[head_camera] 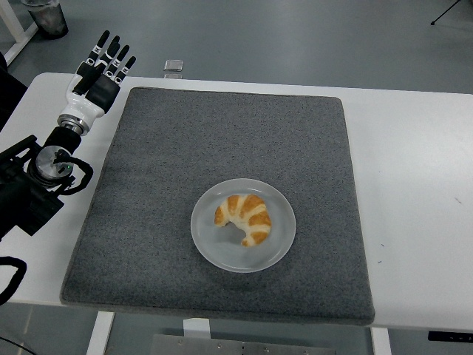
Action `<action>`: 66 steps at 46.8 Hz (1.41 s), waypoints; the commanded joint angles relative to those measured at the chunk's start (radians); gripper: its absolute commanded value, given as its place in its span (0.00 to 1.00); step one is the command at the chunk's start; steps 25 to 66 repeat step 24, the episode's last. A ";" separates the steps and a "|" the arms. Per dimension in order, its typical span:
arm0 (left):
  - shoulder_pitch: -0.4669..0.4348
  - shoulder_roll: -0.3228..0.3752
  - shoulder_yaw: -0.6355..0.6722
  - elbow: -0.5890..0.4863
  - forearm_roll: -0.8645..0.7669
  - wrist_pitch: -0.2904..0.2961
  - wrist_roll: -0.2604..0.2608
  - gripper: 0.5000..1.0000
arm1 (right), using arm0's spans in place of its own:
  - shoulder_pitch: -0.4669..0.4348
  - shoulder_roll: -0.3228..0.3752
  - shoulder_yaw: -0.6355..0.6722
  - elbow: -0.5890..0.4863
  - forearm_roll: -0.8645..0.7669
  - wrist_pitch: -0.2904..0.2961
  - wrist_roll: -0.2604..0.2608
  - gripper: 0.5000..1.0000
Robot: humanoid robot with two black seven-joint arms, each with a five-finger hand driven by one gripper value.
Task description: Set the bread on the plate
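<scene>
A croissant-shaped bread (245, 218), golden with pale stripes, lies on a round pale plate (211, 248) near the middle front of the grey mat. My left hand (103, 69) is over the table's far left corner, at the mat's left edge, fingers spread straight and holding nothing. It is well away from the plate. My right arm is out of sight.
A large grey mat (229, 140) covers most of the white table (414, 185). A small clear object (174, 66) sits at the table's far edge. A dark container (44, 16) stands on the floor at the top left.
</scene>
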 commanded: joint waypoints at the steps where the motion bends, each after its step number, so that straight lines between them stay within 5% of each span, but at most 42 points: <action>1: -0.003 -0.005 -0.002 -0.001 -0.001 0.020 -0.021 1.00 | 0.000 0.000 -0.003 0.000 -0.001 0.001 0.000 0.90; 24: -0.038 -0.050 -0.077 -0.011 -0.002 0.091 -0.027 1.00 | 0.000 0.000 0.000 0.000 0.001 0.000 0.000 0.90; 66: -0.038 -0.050 -0.077 -0.011 -0.002 0.091 -0.027 1.00 | 0.000 0.000 0.000 0.000 0.001 0.000 0.000 0.90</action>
